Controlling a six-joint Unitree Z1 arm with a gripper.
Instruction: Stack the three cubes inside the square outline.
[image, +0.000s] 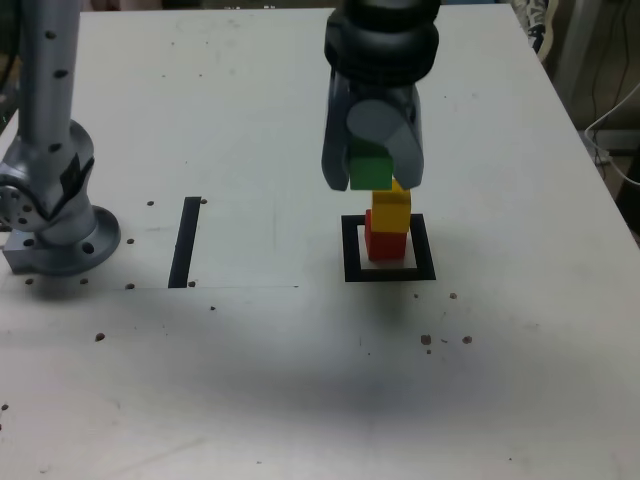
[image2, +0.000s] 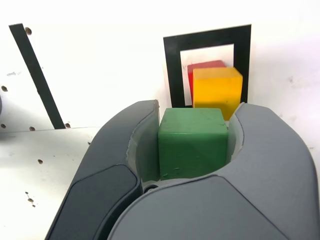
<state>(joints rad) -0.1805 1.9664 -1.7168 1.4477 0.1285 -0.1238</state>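
In the exterior view the dark grey two-fingered gripper hides the sides of the small solid green cube clamped between its fingers, and the arm's upper part is cut off. The green cube hangs just above and left of the solid yellow cube, which sits on the red cube inside the thick black square outline, right of the straight black strip.

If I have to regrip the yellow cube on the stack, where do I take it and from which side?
Come from straight above and close the fingers on two opposite vertical faces of the yellow cube. It sits upright on the red cube, top free, so a side push would likely topple the stack. The gripper first has to put down the green cube.
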